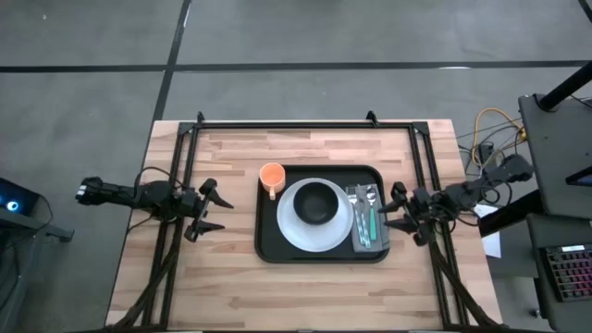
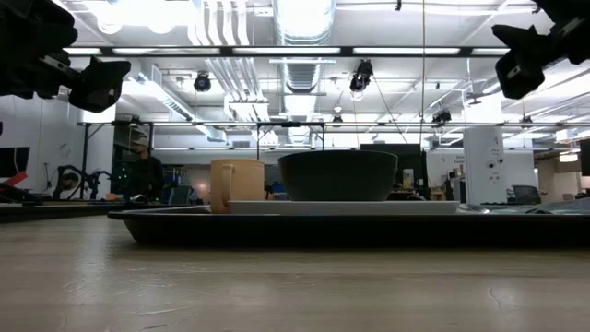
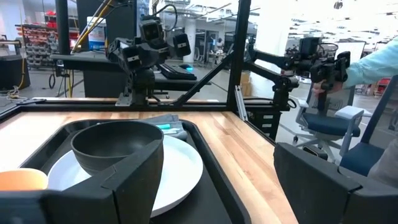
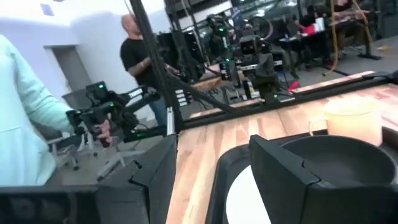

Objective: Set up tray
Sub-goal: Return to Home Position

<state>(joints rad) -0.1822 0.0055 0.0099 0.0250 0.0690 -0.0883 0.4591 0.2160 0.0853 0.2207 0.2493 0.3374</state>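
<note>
high view showed the tray (image 1: 267, 242) mid-table (image 1: 185, 282), looking fully set: white plate (image 1: 291, 233) with black bowl (image 1: 317, 202), orange cup (image 1: 271, 176), and green cutlery (image 1: 366, 215) on a gray napkin (image 1: 360, 245). the left gripper (image 1: 218, 209) and right gripper (image 1: 388, 209) hung released and empty on either side of it; only parking the arms seemed left.
</note>
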